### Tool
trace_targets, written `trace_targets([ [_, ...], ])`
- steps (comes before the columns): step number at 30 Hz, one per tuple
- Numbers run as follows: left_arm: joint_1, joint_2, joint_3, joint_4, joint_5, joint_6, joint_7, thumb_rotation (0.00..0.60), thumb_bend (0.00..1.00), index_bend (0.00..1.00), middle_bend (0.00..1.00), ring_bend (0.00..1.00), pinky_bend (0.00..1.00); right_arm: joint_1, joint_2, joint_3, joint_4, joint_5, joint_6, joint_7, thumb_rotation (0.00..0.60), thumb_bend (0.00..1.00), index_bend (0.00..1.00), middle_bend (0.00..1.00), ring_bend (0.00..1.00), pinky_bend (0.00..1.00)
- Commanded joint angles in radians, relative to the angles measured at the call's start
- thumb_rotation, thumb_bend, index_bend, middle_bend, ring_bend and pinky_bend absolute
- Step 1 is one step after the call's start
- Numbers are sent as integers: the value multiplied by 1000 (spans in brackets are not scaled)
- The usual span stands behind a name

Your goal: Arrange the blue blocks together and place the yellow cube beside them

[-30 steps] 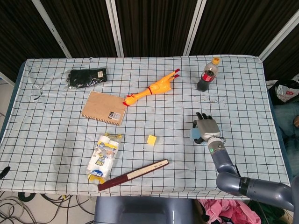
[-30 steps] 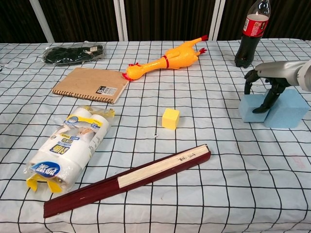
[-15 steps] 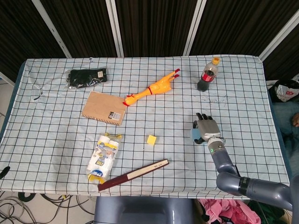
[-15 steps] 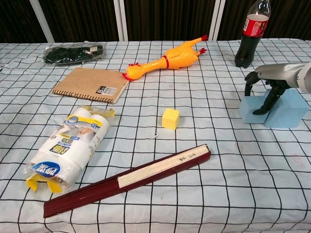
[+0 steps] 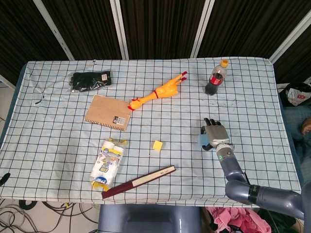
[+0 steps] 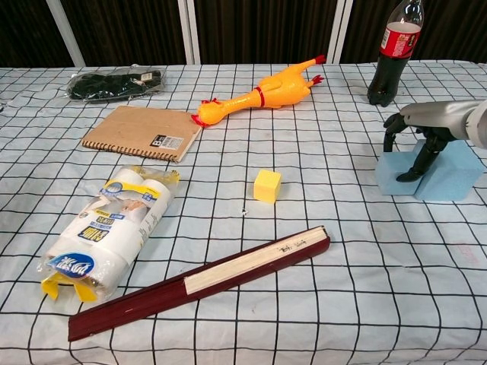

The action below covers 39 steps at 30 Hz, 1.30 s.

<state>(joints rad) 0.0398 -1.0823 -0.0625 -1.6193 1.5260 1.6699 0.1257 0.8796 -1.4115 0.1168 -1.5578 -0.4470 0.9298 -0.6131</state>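
Note:
Two light blue blocks, a left block (image 6: pixel 392 175) and a right block (image 6: pixel 451 173), stand side by side and touching at the table's right. My right hand (image 6: pixel 417 138) hangs over their seam, fingers pointing down and apart, one fingertip (image 6: pixel 404 176) touching the left block's front. It grips the left block between thumb and fingers. From the head view this hand (image 5: pixel 215 134) covers most of the blocks, so only a blue edge (image 5: pixel 202 140) shows. The yellow cube (image 6: pixel 267 185) sits alone mid-table, well to the left of the blocks, also seen as the cube (image 5: pixel 158 145) from above. My left hand shows only its fingertips, at the head view's left edge.
A cola bottle (image 6: pixel 389 55) stands just behind the blocks. A rubber chicken (image 6: pixel 259 93), a brown notebook (image 6: pixel 143 133) and a black pouch (image 6: pixel 114 82) lie at the back. A wrapped pack of rolls (image 6: pixel 106 228) and a long maroon book (image 6: pixel 205 280) lie near the front.
My right hand has stayed in place over the blue blocks. The blocks and the yellow cube have barely moved.

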Motion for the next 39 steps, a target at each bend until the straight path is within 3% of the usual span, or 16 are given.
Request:
trace_targets([
  [1, 0, 0, 0, 0, 0, 0, 0, 600, 37, 189, 64, 0, 0, 1, -2, -1, 3, 4, 0, 0, 600, 268, 457, 15, 0, 91],
  [11, 0, -1, -1, 1, -2, 0, 3, 600, 37, 189, 64, 0, 0, 4, -2, -5, 8, 12, -2, -2, 600, 268, 436, 15, 0, 91],
  [26, 0, -2, -2, 1, -3, 0, 6, 600, 37, 189, 64, 0, 0, 11, 2, -18, -2, 23, -2, -20, 600, 271, 281, 5, 0, 91],
  [39, 0, -2, -2, 1, -3, 0, 6, 600, 37, 189, 64, 0, 0, 18, 13, -28, -24, 34, 13, -41, 600, 278, 323, 1, 0, 91],
])
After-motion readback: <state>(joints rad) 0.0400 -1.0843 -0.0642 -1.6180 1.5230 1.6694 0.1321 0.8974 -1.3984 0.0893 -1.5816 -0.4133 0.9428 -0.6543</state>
